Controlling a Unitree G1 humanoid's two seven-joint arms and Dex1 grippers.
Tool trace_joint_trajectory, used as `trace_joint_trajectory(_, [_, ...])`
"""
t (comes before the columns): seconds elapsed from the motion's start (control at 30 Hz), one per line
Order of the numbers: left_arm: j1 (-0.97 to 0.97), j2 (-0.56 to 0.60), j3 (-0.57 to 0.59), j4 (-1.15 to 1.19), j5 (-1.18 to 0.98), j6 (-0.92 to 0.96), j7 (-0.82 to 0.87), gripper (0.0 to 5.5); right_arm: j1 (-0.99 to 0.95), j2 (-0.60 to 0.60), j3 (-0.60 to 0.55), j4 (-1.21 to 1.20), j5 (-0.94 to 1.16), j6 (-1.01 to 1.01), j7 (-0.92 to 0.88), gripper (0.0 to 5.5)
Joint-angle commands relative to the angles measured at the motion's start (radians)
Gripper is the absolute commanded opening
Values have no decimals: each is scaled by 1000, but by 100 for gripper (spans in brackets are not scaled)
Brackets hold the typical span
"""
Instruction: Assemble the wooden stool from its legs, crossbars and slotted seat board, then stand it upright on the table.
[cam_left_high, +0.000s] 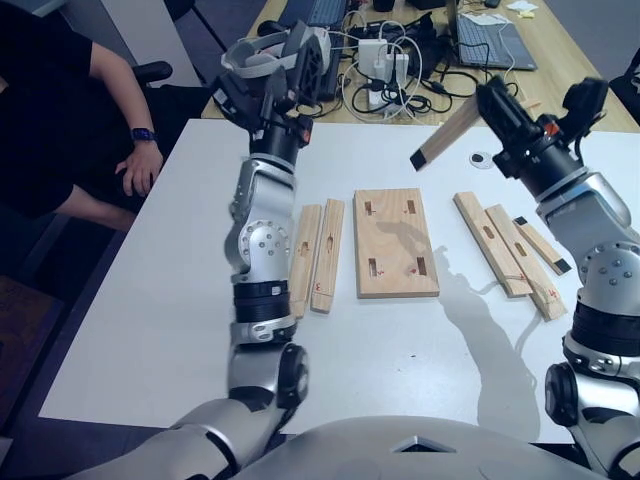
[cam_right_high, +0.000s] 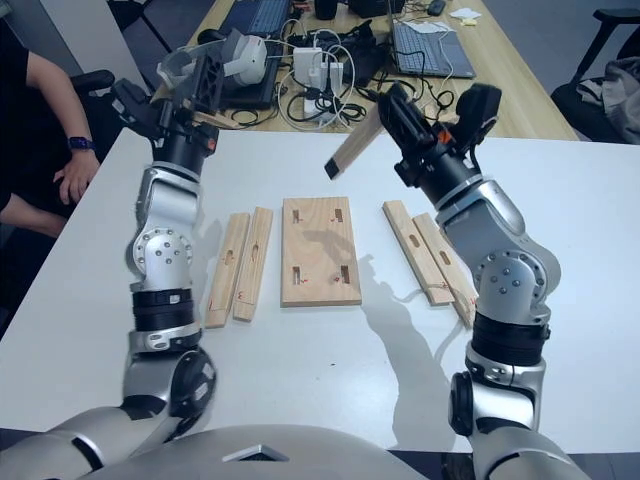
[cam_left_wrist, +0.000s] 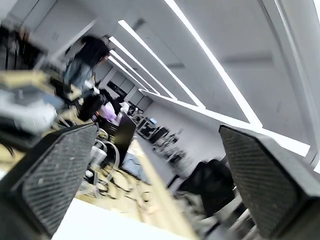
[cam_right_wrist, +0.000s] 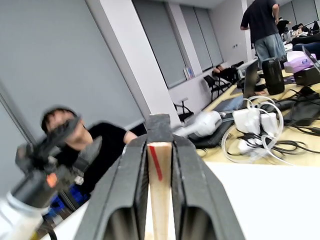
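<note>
Right gripper (cam_right_wrist: 160, 150) is where it's at for us right now: it's clamped tight on a wooden piece (cam_left_high: 450, 132), fingers pressed flat on both faces, with a red mark on the wood between them. We can't really tell if it's a leg or a crossbar.

The piece's long axis runs out from the gripper toward the robot's left and slopes downward, so the dark-tipped free end hangs lower than the hand and well above the table (cam_left_high: 150, 300).

Below that free end, and back toward the robot from the hand, the seat board (cam_left_high: 397, 243) lies flat with its four slots (cam_left_high: 411, 206) facing up. The far pair of slots sits closest under the tip. That's the relation we think matters: the board is down and inward from the hand, and the stick is tilted, so our guess is it needs swinging toward vertical before the end can meet a slot.

Almost straight under the right hand, three more pieces (cam_left_high: 500, 250) lie side by side just beside the board.

On the other side of the board, two pieces (cam_left_high: 318, 258) lie touching each other.

Farthest off, the left gripper (cam_left_high: 272, 78) is up in the air, fingers spread wide, holding nothing. So the right arm is the one placed for this.
</note>
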Motion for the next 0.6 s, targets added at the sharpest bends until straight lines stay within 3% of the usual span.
trace_joint_trajectory(0.03, [-10, -81, 58, 49, -82, -18, 46, 448, 12, -42, -35, 26, -46, 9, 31, 42])
trace_joint_trajectory(0.23, [14, -92, 32, 25, -142, -30, 8, 448, 80, -75, -105, 11, -107, 10, 17, 42])
trace_joint_trajectory(0.6, [39, -79, 13, -1, -191, -34, 11, 448, 118, -139, -97, 18, -274, -59, 114, 42])
